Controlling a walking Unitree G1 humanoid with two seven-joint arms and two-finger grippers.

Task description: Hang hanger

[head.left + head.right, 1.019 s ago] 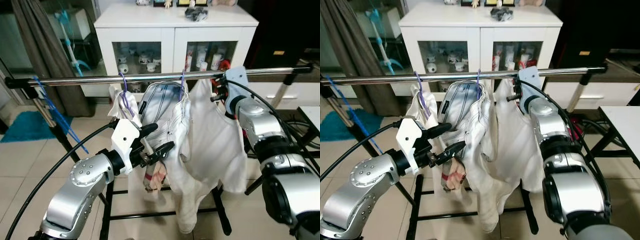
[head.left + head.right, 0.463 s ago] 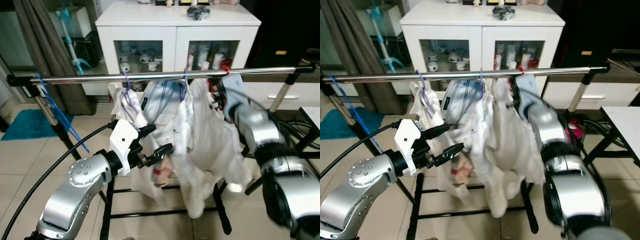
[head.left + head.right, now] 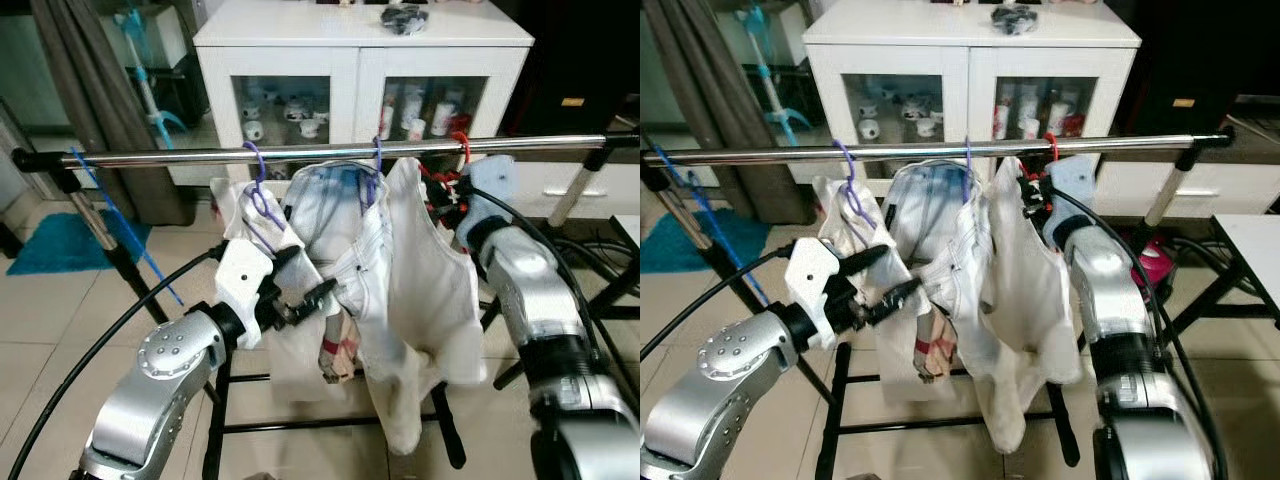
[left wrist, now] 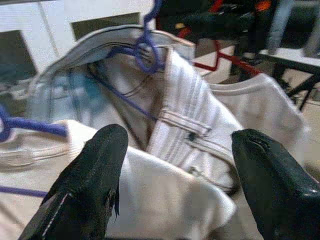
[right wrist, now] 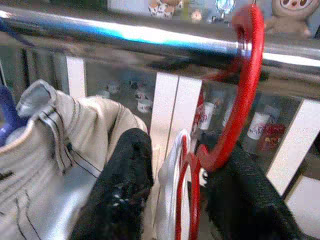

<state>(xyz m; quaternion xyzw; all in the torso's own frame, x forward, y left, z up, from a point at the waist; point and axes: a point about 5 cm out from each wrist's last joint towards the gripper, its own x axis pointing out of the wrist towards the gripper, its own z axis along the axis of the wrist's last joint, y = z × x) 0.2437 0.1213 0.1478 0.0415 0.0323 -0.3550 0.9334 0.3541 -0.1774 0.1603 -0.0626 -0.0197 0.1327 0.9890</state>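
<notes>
Two purple hangers (image 3: 258, 190) already sit on your steel rail (image 3: 200, 157), left of centre, carrying white garments (image 3: 370, 300). Your left hand (image 3: 308, 283) floats in front of that laundry with its fingers (image 4: 100, 175) spread wide, pinching nothing. Further right, the red hanger (image 5: 235, 100) has its hook over the rail, a white top (image 3: 430, 290) draped beneath it. Your right hand (image 5: 175, 190) sits just under the rail, its fingers (image 5: 120, 185) either side of the red neck; you cannot tell if they press it.
</notes>
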